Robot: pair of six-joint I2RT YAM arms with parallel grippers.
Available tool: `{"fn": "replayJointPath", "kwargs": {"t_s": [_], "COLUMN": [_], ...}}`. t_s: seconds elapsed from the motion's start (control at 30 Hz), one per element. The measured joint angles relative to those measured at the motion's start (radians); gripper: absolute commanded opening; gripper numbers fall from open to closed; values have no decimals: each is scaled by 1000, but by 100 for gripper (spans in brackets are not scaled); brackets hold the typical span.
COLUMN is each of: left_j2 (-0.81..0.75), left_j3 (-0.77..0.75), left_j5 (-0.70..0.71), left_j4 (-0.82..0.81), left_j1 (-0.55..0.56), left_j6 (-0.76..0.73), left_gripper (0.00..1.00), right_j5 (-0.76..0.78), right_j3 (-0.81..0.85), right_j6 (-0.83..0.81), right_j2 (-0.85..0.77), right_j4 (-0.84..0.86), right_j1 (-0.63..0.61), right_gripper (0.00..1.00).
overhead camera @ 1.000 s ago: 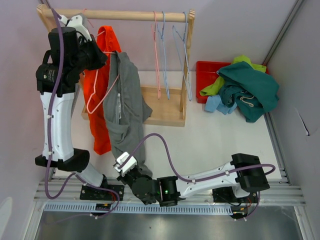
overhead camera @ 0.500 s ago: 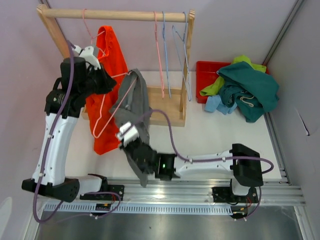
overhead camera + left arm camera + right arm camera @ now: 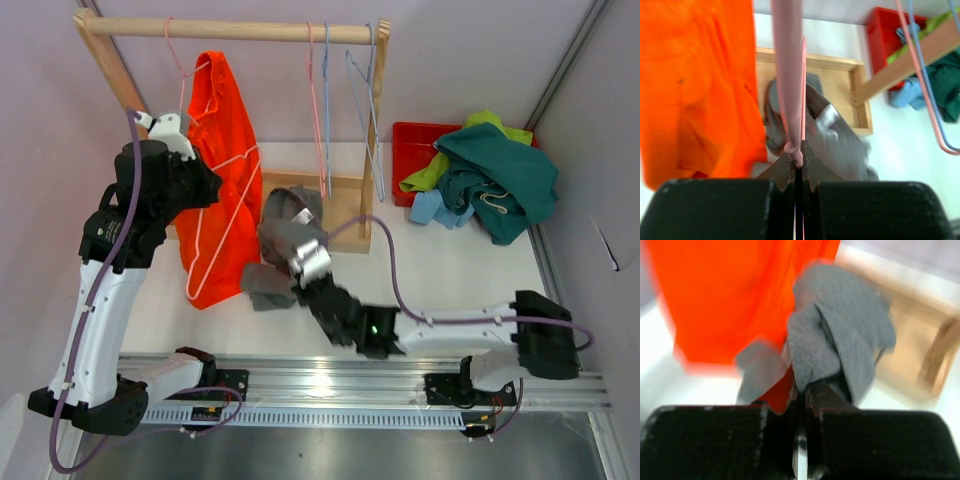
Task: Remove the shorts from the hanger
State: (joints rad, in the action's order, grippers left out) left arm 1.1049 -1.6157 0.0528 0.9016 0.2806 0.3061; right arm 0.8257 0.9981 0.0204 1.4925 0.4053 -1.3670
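My left gripper [image 3: 203,186] is shut on the wire of a pink hanger [image 3: 225,232], which it holds off the rail in front of the orange shorts [image 3: 222,120]. The jaws pinch the hanger wire [image 3: 796,150] in the left wrist view. The orange shorts hang from another hanger on the rail. My right gripper [image 3: 303,262] is shut on the bunched grey shorts [image 3: 283,232] and holds them free of the pink hanger, above the table by the rack's base. In the right wrist view the grey shorts [image 3: 840,340] bulge above the closed jaws, with the orange shorts [image 3: 735,290] behind.
The wooden rack has a top rail [image 3: 240,30] and a base [image 3: 340,215]. Bare pink and blue hangers [image 3: 322,110] hang at its right end. A red tray [image 3: 412,140] at the right holds the teal [image 3: 505,175], lime green [image 3: 425,172] and light blue [image 3: 430,208] shorts.
My right gripper has pulled the grey shorts to the right and off the pink hanger. My left gripper has lowered the hanger away from the rail.
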Motion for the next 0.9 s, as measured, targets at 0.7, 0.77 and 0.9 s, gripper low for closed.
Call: {"fn": "replayJointPath", "kwargs": {"t_s": [0.7,0.77,0.9], "left_j2": [-123,-124,-124], "left_j3": [200,208,226], "left_j5": [76,75,66], "left_j4": [-180,-187,-205], "left_j1": [0,0,0], "left_j6": [-34,-45,-48], "left_gripper": [0,0,0], "right_j5": [272,187,4], "right_j3": [142,217,414], "right_j6": [-127,-208,-285], "right_j2": [-682,-618,-442], "right_j4": [-410,-369,-320], "right_j1": [383,476,703], "right_gripper": [0,0,0]}}
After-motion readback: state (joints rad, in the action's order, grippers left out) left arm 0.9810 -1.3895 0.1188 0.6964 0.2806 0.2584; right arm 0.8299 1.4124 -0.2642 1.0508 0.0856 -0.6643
